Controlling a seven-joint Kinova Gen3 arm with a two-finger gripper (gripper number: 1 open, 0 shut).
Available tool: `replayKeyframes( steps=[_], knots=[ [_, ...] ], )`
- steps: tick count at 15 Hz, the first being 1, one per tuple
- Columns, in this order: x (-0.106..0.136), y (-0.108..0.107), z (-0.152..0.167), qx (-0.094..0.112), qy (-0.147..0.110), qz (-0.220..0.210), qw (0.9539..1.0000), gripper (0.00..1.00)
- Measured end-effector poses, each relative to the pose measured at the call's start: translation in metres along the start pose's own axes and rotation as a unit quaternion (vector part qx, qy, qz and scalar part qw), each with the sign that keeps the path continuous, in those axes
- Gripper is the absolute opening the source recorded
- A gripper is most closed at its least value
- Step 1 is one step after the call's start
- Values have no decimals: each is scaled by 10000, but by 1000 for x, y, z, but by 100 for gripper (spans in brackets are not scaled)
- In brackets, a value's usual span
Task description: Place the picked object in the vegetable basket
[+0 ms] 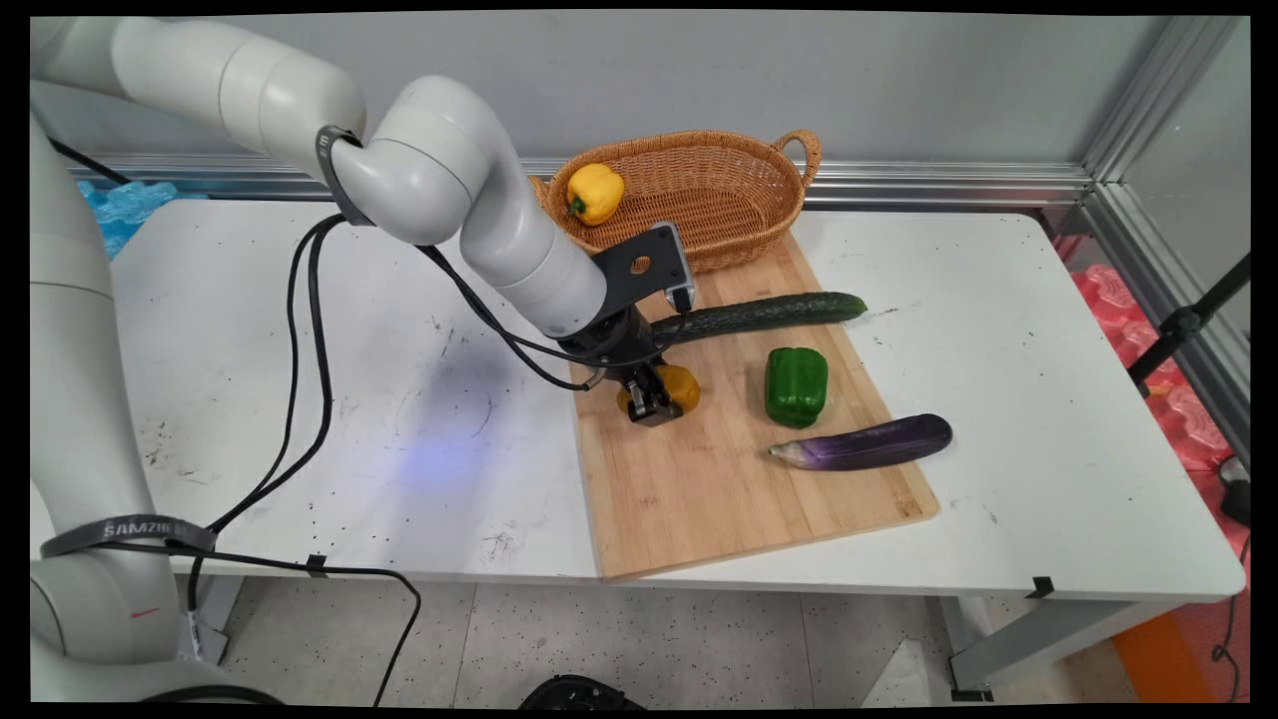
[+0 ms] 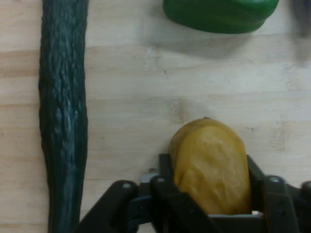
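Two jaws clamped on yellow-orange fruit (image 2: 209,165) atop cutting board (image 1: 719,499), beside cucumber (image 2: 63,121).

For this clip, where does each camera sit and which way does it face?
Main view: fixed above the table's near side, looking down across the white table to the wall; shows the arm and its hand.
Hand view: on the hand, looking along it at the cutting board; linkage and fingers show.
Shared: yellow-orange vegetable between the fingers, cucumber, green pepper.
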Motion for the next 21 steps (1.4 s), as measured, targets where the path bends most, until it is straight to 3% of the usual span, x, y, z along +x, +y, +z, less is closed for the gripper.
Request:
replayKeyframes(
  steps=[6,10,13,21],
  knots=[
    [12,-4,-12,-186,55,-103,9998,0],
    [29,-20,-26,-226,195,-69,9995,0],
    [44,-43,-36,-162,329,-36,9993,0],
    [83,-140,-58,334,718,167,9967,0]
  ],
)
